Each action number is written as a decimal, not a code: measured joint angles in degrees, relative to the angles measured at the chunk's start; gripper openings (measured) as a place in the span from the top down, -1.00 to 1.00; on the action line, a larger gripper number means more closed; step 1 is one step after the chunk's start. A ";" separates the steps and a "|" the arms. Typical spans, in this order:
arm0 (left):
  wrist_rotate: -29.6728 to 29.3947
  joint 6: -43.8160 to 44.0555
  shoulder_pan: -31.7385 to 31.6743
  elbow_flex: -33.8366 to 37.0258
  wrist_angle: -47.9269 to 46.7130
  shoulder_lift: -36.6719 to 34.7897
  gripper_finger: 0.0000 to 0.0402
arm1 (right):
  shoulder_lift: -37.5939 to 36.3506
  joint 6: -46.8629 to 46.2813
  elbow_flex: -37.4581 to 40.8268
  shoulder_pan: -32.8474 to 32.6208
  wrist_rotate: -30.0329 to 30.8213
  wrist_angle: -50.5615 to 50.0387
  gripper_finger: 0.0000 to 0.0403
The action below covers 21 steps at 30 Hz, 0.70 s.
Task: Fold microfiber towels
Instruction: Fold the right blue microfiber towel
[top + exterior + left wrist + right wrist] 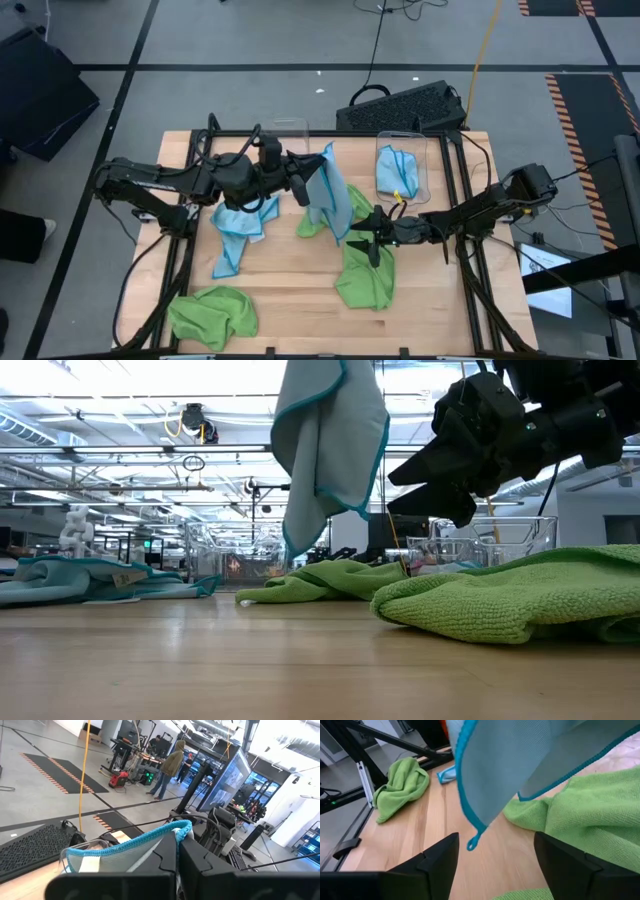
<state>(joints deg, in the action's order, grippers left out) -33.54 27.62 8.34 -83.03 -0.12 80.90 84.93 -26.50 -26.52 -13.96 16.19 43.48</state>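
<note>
Your clearest room is the bare wood of the table (pixel 290 275) in the middle of the near half, between the green towel at the near left corner (pixel 212 312) and the green towel right of centre (pixel 365 275). Above the middle, the hanging blue towel (pixel 328 195) blocks a straight pass between the two arms. The left gripper (pixel 300 190) pinches its top edge; the right gripper (pixel 372 238), fingers apart, sits just beside it. At the far right, the clear bin (pixel 402 165) blocks low passes. A crumpled blue towel (pixel 240 225) covers the left-middle.
</note>
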 joint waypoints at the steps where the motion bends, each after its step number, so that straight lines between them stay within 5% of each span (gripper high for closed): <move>1: 0.00 0.00 0.00 -0.01 0.00 0.00 0.98 | -0.01 0.00 0.00 -0.02 -0.03 0.09 -0.23; 13: -0.12 0.00 -0.20 0.00 0.75 0.00 0.95 | 5.00 3.45 -7.16 -0.02 -2.93 -0.73 -0.20; 21: -1.14 -0.35 -0.17 0.00 1.85 0.00 0.97 | 9.05 -2.73 -7.37 0.07 -2.69 -0.85 -0.20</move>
<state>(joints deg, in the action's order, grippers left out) -34.67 27.27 8.16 -83.02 1.73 80.90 93.97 -29.24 -33.90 -13.89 13.49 42.63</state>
